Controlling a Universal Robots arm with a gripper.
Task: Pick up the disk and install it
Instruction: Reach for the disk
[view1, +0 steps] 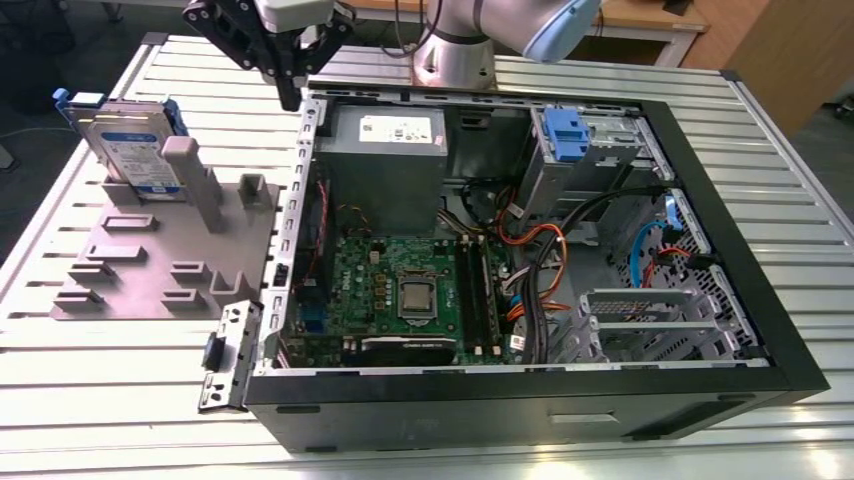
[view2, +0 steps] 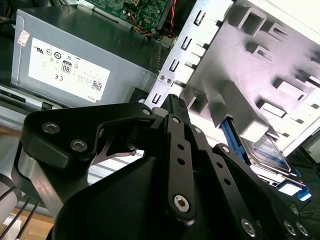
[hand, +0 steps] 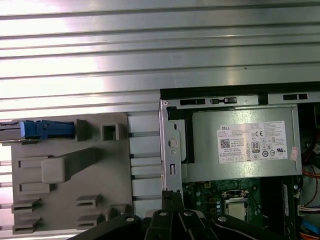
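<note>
Disk (view1: 127, 150) stands on edge in a grey holder (view1: 134, 275) on the slatted metal table (view1: 107, 400), long axis along the slats, wooden furniture (view1: 781, 50) behind. Gripper (view1: 287, 100) hangs pinched together, empty.

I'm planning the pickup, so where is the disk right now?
On the exterior view's left, the disk stands upright in the grey holder, outside the open computer case.

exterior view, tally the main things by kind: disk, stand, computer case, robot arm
disk: 1
grey stand: 1
computer case: 1
robot arm: 1
total: 4
</note>
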